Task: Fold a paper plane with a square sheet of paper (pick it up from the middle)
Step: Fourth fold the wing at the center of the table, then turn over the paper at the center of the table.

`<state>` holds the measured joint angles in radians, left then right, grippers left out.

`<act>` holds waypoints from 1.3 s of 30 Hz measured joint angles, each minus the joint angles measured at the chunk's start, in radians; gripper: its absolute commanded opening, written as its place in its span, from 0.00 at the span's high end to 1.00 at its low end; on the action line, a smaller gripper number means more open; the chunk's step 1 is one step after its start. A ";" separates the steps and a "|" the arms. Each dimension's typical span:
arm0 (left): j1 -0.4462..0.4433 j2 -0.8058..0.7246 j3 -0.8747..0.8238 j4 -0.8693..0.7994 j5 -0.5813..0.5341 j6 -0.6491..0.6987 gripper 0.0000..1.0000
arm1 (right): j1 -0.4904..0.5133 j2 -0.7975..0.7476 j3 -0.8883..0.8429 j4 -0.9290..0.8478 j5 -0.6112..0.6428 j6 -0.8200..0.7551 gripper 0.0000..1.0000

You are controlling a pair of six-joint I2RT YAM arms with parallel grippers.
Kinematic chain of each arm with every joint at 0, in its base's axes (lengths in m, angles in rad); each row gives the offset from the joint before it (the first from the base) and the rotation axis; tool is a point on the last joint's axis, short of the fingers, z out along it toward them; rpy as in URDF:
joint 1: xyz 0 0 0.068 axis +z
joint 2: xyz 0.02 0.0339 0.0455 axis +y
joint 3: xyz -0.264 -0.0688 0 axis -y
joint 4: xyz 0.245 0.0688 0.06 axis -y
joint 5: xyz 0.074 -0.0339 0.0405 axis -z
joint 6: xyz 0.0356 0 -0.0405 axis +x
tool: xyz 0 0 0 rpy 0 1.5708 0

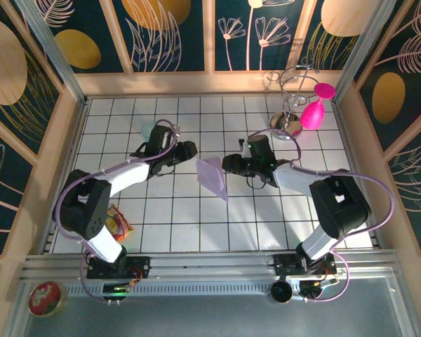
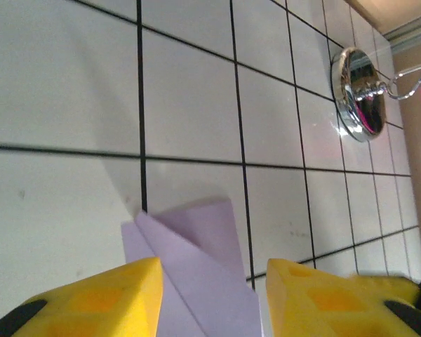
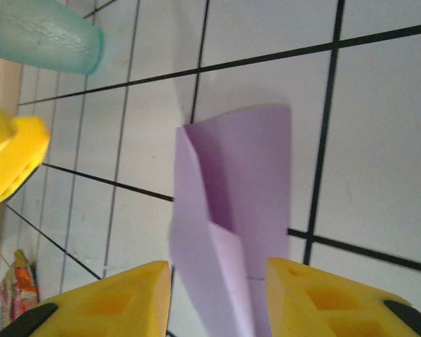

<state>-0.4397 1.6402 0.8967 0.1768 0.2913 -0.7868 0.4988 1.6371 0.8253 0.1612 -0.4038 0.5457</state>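
A white tiled tabletop (image 1: 196, 225) with black grid lines sits inside a walled booth, seen from above.

Nearest the viewer, a round red tin (image 1: 45, 298) rests by the metal rail (image 1: 210, 270). It is well apart from the plane (image 1: 212, 177), nearer than it and far to its left. A crumpled snack packet (image 1: 118, 223) lies on the tiles, also nearer than the plane and to its left, beside the bend of the left arm (image 1: 126, 172).

The plane is pale lilac paper folded into a slim dart. It sits near the middle of the tabletop, with its point aimed toward the near edge and its wide end facing away. Whether it lies fully flat cannot be told.

The left hand (image 1: 188, 151) is just left of the plane's wide end, and the right hand (image 1: 229, 163) is just right of it. Each wrist view looks down between two yellow fingers (image 3: 105, 302) that stand apart with a clear gap, and the lilac paper runs through that gap. Both hands are partly open, and neither is clamped on the paper or holding anything. Whether a finger brushes the paper's edge cannot be told.

Beyond the plane and to its left, a teal cup (image 1: 149, 128) stands partly hidden behind the left arm. Beyond the plane and to its right stands a chrome wire stand (image 1: 289, 116) with a shiny round base. A bright pink bulb (image 1: 312, 114) is at its right side.
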 measured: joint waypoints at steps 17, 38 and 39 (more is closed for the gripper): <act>-0.018 -0.020 -0.205 0.240 0.095 -0.233 0.52 | 0.021 0.235 0.137 -0.031 -0.168 -0.167 0.72; -0.028 -0.094 -0.220 0.299 0.150 -0.275 0.49 | -0.016 0.048 0.044 0.122 -0.215 -0.080 0.96; -0.034 -0.105 -0.220 0.314 0.159 -0.282 0.47 | -0.024 0.025 0.037 0.154 -0.231 -0.058 0.96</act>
<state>-0.4732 1.5352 0.6765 0.4904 0.4500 -1.0687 0.4744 1.6623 0.8619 0.3153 -0.6346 0.4877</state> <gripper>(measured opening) 0.510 0.050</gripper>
